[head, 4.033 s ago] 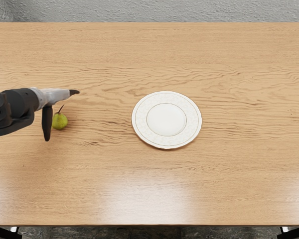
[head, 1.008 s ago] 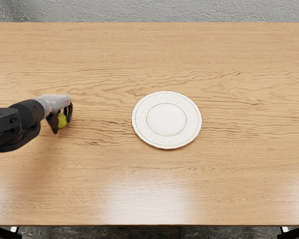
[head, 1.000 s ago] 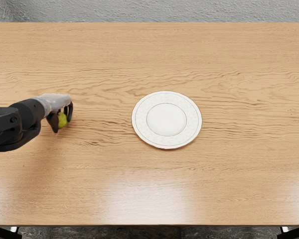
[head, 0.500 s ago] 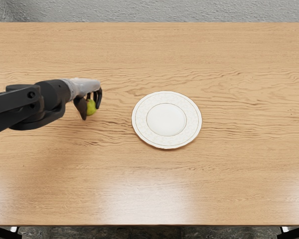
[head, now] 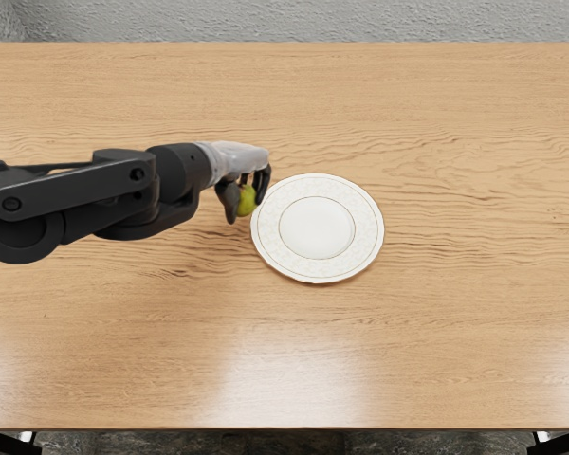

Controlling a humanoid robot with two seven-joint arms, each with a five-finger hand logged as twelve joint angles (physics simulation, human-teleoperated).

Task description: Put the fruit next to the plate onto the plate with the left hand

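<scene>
Wooden table [head: 408, 332], left hand [head: 239, 186], fingers [head: 263, 178] curled round fruit [head: 247, 199] (just beside plate [head: 266, 243])

Only one view is given, from the head: the camera is above the near long side of the bench [head: 436, 360] and looks down at a slant toward the far side, where a thin grey strip of wall [head: 284, 19] shows. It is far enough to take in nearly the whole bench top, with the plate [head: 317, 227] near the picture's middle.

We can read no writing, number, label or brand on the plate [head: 267, 232] or the table [head: 408, 104].
</scene>
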